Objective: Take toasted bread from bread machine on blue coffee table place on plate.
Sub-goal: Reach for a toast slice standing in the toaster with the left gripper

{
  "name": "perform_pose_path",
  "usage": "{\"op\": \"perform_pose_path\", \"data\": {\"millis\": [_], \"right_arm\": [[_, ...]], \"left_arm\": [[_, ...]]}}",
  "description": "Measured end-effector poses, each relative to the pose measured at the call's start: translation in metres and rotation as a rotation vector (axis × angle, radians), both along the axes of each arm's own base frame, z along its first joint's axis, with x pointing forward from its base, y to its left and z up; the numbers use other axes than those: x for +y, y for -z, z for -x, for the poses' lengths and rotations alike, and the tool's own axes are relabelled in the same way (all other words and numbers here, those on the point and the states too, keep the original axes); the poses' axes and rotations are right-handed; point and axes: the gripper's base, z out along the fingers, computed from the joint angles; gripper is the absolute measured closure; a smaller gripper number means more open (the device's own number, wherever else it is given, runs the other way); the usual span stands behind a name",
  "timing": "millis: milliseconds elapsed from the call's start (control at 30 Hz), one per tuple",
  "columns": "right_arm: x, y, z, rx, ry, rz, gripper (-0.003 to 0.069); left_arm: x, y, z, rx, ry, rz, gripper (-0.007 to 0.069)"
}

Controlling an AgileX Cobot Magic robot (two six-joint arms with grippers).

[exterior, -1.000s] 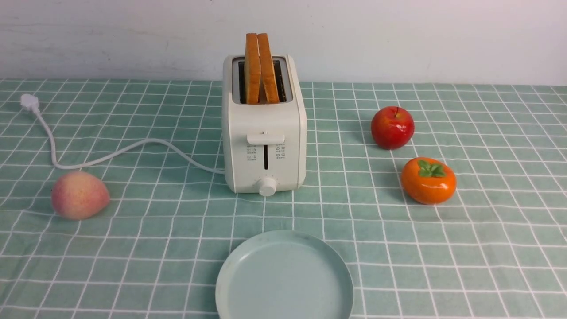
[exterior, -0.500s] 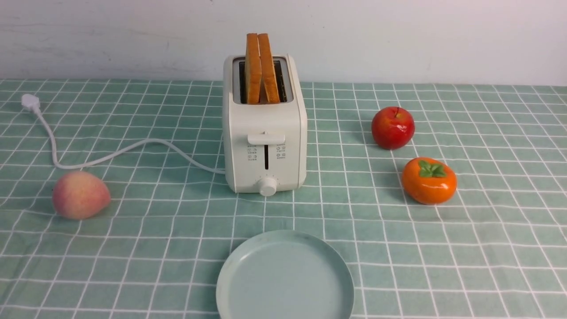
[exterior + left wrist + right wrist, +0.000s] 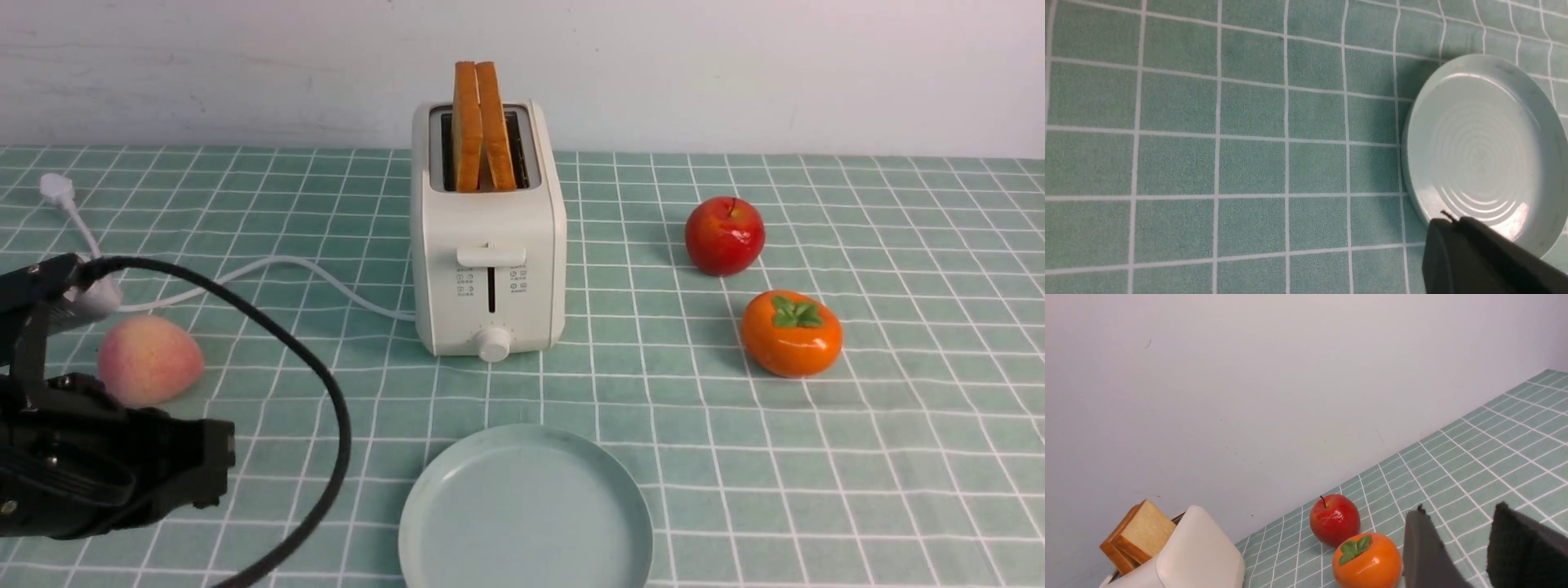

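Both toast slices point(image 3: 467, 122) stand in the toaster point(image 3: 488, 269): light, stiff, probably crumbly, so we pinch a protruding top edge. Our left gripper point(image 3: 1449, 228) looks pressed together; our right gripper point(image 3: 1470, 547) is spread, empty.

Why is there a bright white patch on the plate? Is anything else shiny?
Left wrist view: light glares off the plate near its rim, and a shadow falls on the cloth beside it. Right wrist view: the apple has shiny spots. Front view: even light, soft shadows.

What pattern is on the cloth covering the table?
The pale teal-green table cloth carries a white grid of square checks, clearest in the left wrist view.
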Motion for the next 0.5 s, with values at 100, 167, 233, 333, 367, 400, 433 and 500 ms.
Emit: {"op": "perform_pose_path", "data": {"millis": [100, 167, 233, 333, 367, 400, 433, 500], "right_arm": [[0.0, -0.004, 0.001, 0.002, -0.01, -0.032, 0.0453], [0.002, -0.013, 0.002, 0.015, -0.022, -0.035, 0.0498], [0.004, -0.027, 0.0, 0.089, -0.043, -0.036, 0.0588], [0.006, -0.042, -0.015, 0.283, -0.075, -0.043, 0.0673], [0.006, -0.044, -0.015, 0.285, -0.076, -0.041, 0.0673], [0.007, -0.047, -0.022, 0.348, -0.083, -0.042, 0.0676], [0.007, -0.056, -0.031, 0.432, -0.097, -0.038, 0.0677], [0.008, -0.065, -0.045, 0.527, -0.111, -0.028, 0.0676]], "left_arm": [[-0.001, 0.001, 0.003, 0.024, 0.037, -0.016, 0.0638], [-0.001, 0.003, 0.005, 0.046, 0.057, -0.022, 0.0638], [-0.002, 0.004, 0.007, 0.06, 0.077, -0.027, 0.0638], [-0.002, 0.004, 0.008, 0.069, 0.09, -0.031, 0.0638], [-0.002, 0.004, 0.008, 0.069, 0.09, -0.031, 0.0638], [-0.002, 0.004, 0.009, 0.073, 0.093, -0.031, 0.0638], [-0.002, 0.005, 0.009, 0.079, 0.096, -0.031, 0.0638], [-0.002, 0.005, 0.009, 0.079, 0.097, -0.032, 0.0638]]}}
